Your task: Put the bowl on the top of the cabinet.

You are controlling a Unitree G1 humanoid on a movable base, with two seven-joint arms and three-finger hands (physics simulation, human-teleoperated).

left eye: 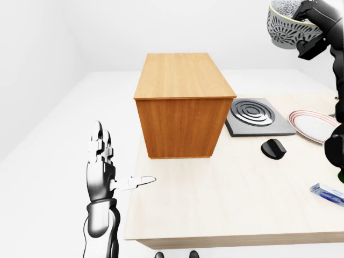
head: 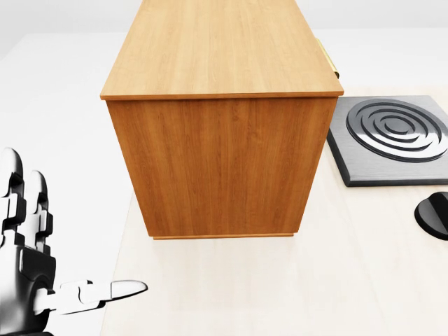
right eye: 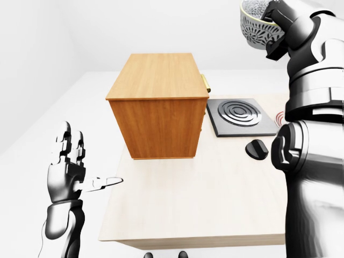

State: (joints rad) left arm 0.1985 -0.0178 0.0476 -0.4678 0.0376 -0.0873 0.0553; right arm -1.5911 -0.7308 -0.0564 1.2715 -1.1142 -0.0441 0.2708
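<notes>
The right hand [left eye: 312, 24] is clamped on the patterned bowl [left eye: 287, 24] — held high, above and right of the cabinet [left eye: 183, 102] (its top bare). The left hand [left eye: 105, 166] is held upright — fingers spread, left of the table [left eye: 226, 199].

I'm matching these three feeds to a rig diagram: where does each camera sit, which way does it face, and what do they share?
Left-eye view: on the head, looking down over the table at the cabinet; left hand open, right hand raising the bowl.
Head view: on the head, tilted steeply down, close on the cabinet; only the left hand shows.
Right-eye view: paired with left-eye; right arm fills its right side.
Shared: cabinet, burner plate, black knob.
</notes>
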